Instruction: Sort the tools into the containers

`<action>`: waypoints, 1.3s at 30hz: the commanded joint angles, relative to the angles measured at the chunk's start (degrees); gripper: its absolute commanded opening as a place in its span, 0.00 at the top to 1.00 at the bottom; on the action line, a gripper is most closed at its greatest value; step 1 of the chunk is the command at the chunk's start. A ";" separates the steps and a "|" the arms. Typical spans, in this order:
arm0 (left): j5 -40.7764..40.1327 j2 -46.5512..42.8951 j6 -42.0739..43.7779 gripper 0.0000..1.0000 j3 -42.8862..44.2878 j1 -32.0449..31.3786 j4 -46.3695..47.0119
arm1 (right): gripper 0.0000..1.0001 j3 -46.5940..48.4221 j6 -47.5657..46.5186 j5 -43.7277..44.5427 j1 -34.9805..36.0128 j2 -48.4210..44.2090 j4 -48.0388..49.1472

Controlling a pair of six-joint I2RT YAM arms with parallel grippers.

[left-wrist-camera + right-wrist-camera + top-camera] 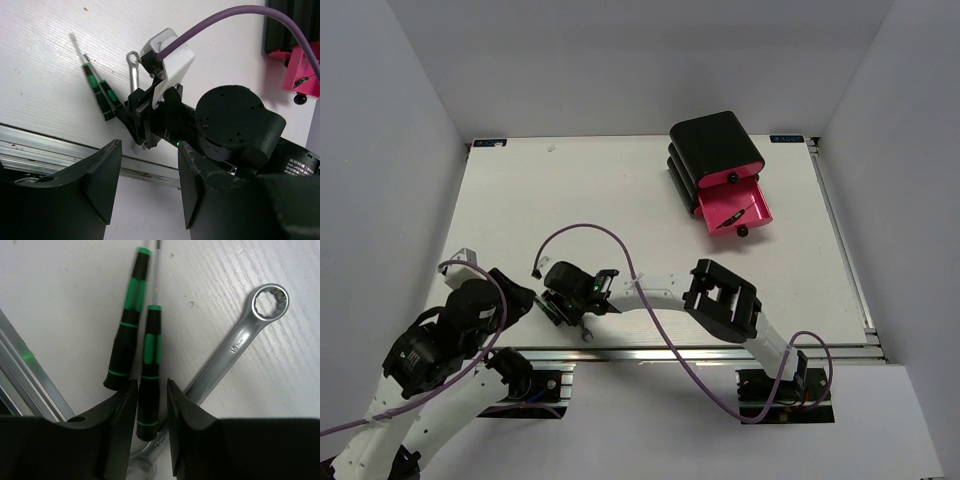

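Two green-and-black screwdrivers lie side by side near the table's front edge, one (131, 315) to the left of the other (150, 355). A silver wrench (240, 342) lies to their right, its lower end under the second handle. My right gripper (151, 405) is low over them, jaws open on either side of the second screwdriver's handle, with a small gap on the right. My left gripper (150, 185) is open and empty above the front edge, just to the left of the right gripper (142, 127). The black drawer stack (715, 145) stands at the back right, and one pink drawer (735, 207) is pulled out.
A dark tool (305, 80) lies in the open pink drawer (302, 70). The aluminium rail (25, 375) of the table's front edge runs close in front of the screwdrivers. A purple cable (620, 250) loops over the right arm.
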 commanded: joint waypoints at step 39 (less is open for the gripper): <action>-0.23 21.82 -5.71 0.47 0.19 -0.15 -0.10 | 1.00 -6.39 3.44 -32.05 -25.27 -19.87 7.17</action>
